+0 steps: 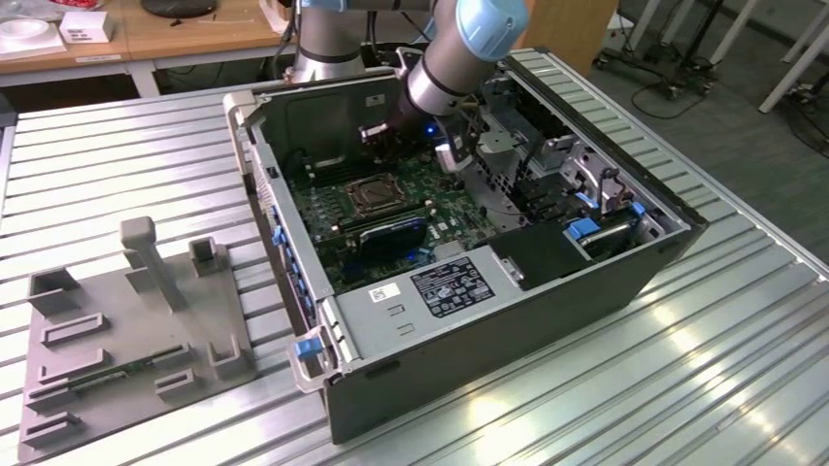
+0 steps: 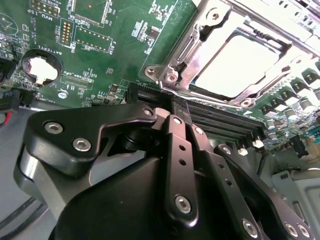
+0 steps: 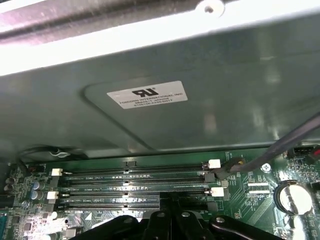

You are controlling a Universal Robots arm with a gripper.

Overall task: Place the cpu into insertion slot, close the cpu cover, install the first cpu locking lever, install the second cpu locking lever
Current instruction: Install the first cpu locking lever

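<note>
The small flat square cpu (image 2: 235,65), pale and bright, lies inside the square insertion slot (image 1: 367,194) with its silvery metal frame, on the green motherboard (image 2: 100,50). The thin silvery cpu cover (image 2: 186,70), a metal frame with an open middle, lies flat over the chip. So the first two steps look done to me. Thin metal rods run low along the edges of the cover; I take them for the locking levers, but I cannot tell if they are hooked. This part of the work I judge as open.

The black gripper (image 2: 179,107) hangs inside the case (image 1: 382,141), just beside the slot and above the long narrow black memory slots (image 3: 135,190). Its jaws seem pressed together with nothing between them. It does not touch the cpu or the cover. A round silver coin battery (image 2: 40,69) sits on the board, well apart from the slot.

The motherboard is in a dark open computer case (image 1: 518,330) that lies on its side. The case rests on a silvery ribbed metal table (image 1: 130,146). At the exterior view's left, a flat grey fixture plate (image 1: 130,320) with upright holders lies on the same table. Behind the table there is a wooden desk (image 1: 169,34) with small white boxes (image 1: 84,24). At the exterior view's right I see a grey floor (image 1: 751,107).
</note>
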